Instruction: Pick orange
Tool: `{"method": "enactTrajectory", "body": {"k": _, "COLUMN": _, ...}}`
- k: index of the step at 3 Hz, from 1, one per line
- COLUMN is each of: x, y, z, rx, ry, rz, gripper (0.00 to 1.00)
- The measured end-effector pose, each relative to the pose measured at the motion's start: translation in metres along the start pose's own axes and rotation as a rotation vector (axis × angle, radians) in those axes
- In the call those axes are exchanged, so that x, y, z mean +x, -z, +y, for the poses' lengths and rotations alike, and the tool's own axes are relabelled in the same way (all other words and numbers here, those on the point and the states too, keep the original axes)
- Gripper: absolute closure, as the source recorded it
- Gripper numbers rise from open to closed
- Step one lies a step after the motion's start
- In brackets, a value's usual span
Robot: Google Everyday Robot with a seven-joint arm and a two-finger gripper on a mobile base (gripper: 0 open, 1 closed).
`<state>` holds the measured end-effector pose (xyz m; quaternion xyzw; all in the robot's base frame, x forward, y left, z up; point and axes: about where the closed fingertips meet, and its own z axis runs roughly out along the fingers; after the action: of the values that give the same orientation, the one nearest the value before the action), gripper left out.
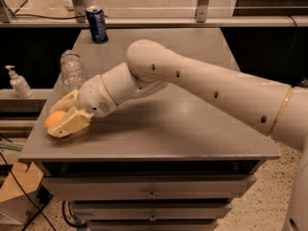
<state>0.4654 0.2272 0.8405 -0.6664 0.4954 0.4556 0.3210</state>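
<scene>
The gripper (52, 122) is sitting at the left front corner of the gray table (168, 138), and the big white arm is reaching across the tabletop to get there. The jaws are hugging the orange (53, 117). One tan finger is lying along the far side of it and the other is pressing along its near side, so the gap is narrow and the fruit is filling it. The orange is looking low, at or just above the tabletop (I cannot tell which).

Here is what could be going wrong next, as I am guessing it. The orange is round and smooth, so it could be popping out sideways if the squeeze is off the middle. It is very near the table's edge, so a slip there would be sending it rolling to the floor. The clear bottle (72, 70) is standing just behind the gripper, and the arm's wrist could be bumping it over on the way up. The blue can (97, 24) is standing far back and the soap pump (19, 83) is sitting off the table, so both are looking safe.
</scene>
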Motion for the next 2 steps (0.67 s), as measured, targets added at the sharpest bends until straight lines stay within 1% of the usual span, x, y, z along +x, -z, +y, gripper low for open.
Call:
{"method": "enactTrajectory", "body": {"k": 1, "x": 0.006, "y": 0.018, "z": -0.007, "rx": 0.047, "ry": -0.018, "rz": -0.006, "gripper": 0.87}}
{"method": "enactTrajectory", "body": {"k": 2, "x": -0.006, "y": 0.061, "z": -0.015, "rx": 0.102, "ry": -0.001, "rz": -0.018, "gripper": 1.0}}
